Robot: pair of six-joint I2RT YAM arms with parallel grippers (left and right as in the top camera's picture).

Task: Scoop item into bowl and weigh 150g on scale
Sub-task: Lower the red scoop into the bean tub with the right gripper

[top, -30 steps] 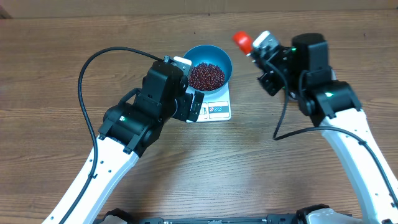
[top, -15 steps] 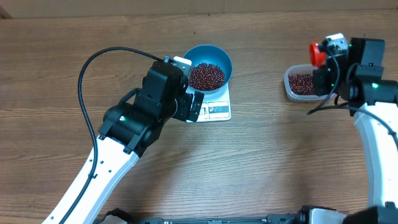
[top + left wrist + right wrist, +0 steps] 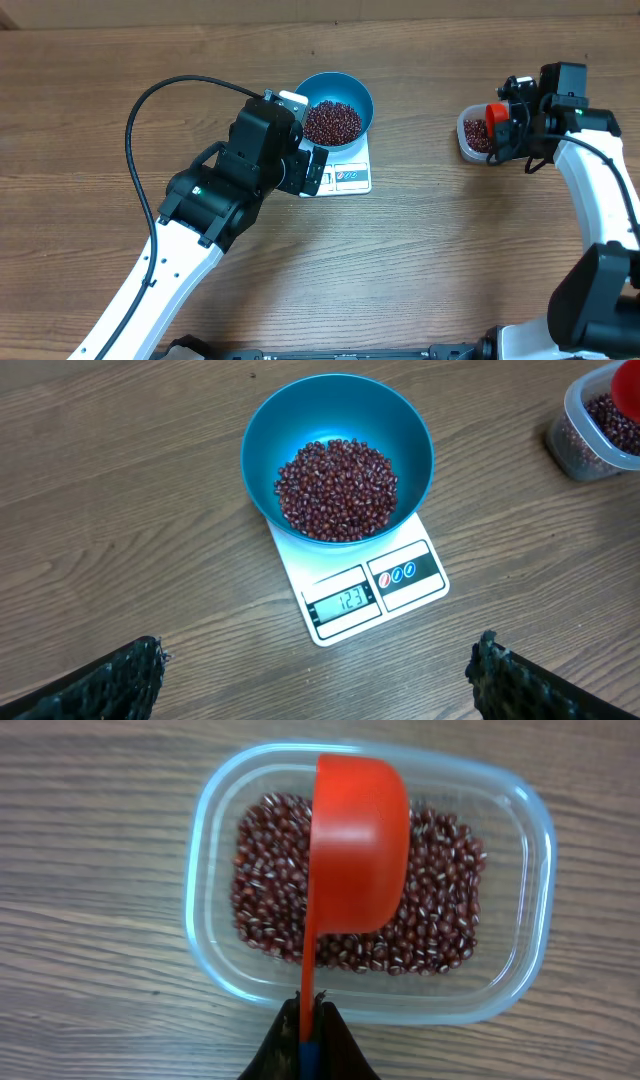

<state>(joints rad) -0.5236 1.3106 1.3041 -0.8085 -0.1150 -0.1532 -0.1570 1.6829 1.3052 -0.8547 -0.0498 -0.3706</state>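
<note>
Tabletop [image 3: 420,260]: right tool [image 3: 308,1038], scoop [image 3: 360,840] over tub [image 3: 512,960]

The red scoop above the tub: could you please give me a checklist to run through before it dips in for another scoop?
1. Right tool shut firmly on the red scoop handle: ok.
2. Scoop positioned over the clear tub: ok.
3. Beans available in the tub: ok.
4. Blue bowl seated on the scale: ok.
5. Display at target: not ok, it reads 123, so more is needed.
6. Left tool open and clear of the bowl: ok.
</note>
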